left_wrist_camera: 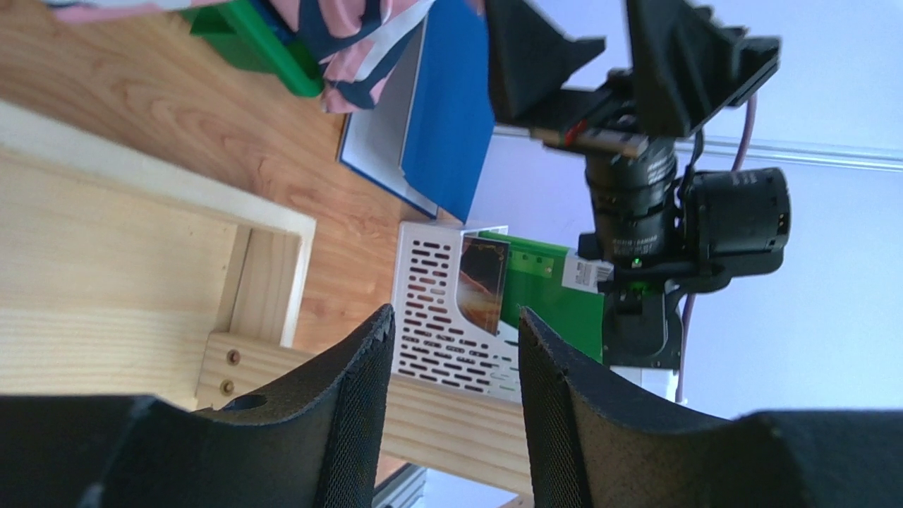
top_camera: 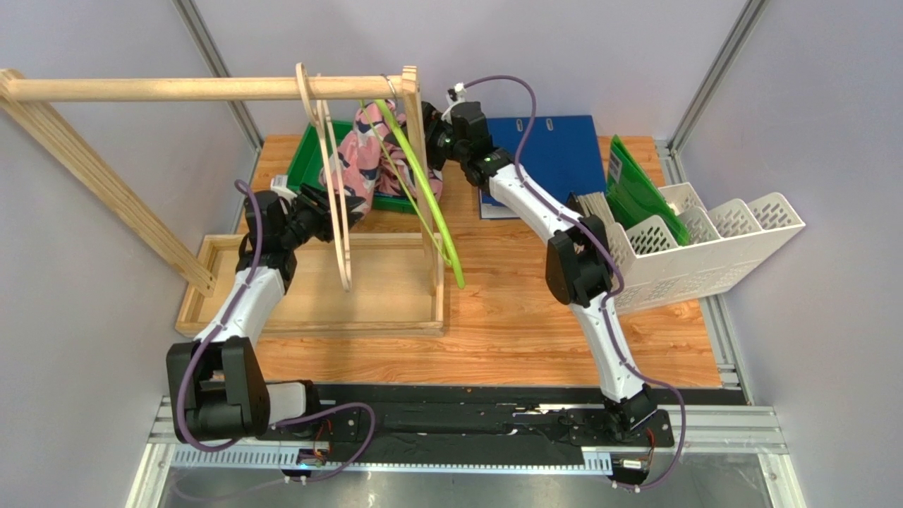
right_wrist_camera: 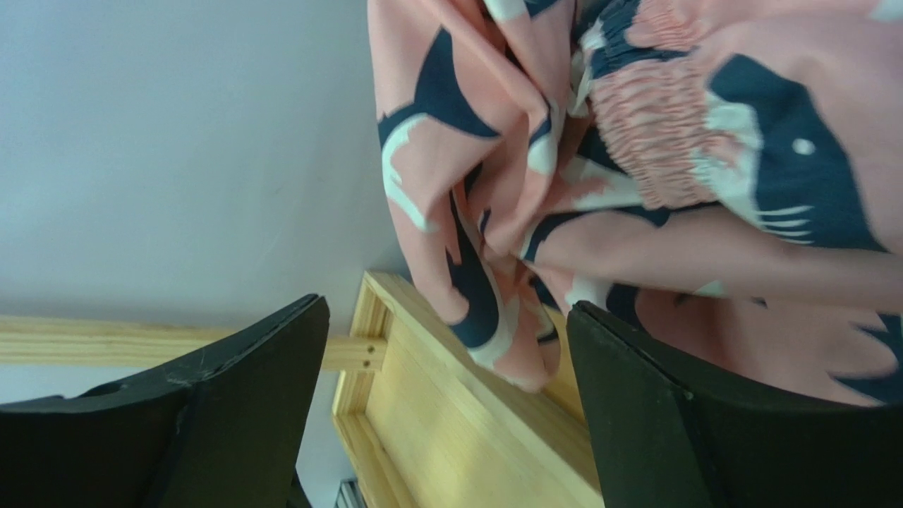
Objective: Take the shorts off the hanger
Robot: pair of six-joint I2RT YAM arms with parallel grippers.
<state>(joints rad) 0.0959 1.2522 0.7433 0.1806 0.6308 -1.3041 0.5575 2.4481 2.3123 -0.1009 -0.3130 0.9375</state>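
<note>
Pink shorts [top_camera: 358, 159] with dark-blue and white shapes hang bunched between the tilted wooden hanger [top_camera: 337, 201] and the green hanger [top_camera: 454, 265].

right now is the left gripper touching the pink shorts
Apart. In the left wrist view the left gripper holds nothing, and tabletop shows between its fingertips and the pink shorts.

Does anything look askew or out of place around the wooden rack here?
Yes. The green hanger tilts diagonally, with its low end jutting out past the rack post. The pink shorts are bunched in a crumpled wad beside it rather than hanging flat.
</note>
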